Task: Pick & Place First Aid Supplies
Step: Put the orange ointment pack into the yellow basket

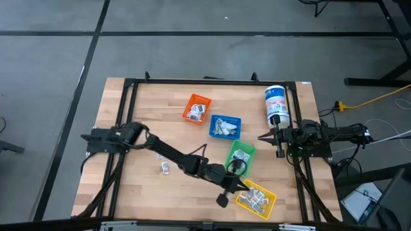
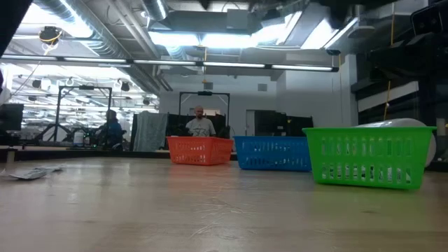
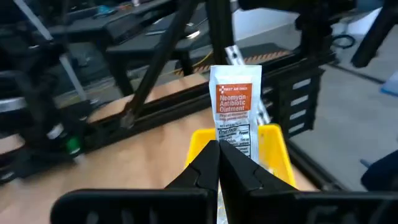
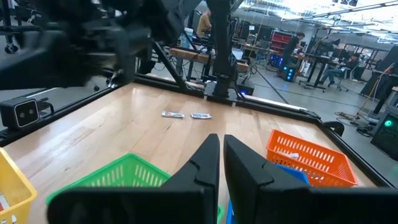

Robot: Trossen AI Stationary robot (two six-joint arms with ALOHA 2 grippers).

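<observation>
Over the yellow bin (image 3: pixel 273 146) at the near edge of the table, the left gripper (image 3: pixel 219 163) pinches an ointment packet (image 3: pixel 235 107) by its lower edge, so the packet stands tall above the fingers and could swing or slip out sideways if the wrist jerks, landing on the wood instead. Off by the white canister (image 1: pixel 276 104), the right gripper (image 4: pixel 219 163) waits with fingers nearly together, holding nothing, while two more packets (image 4: pixel 185 115) lie across the table.
</observation>
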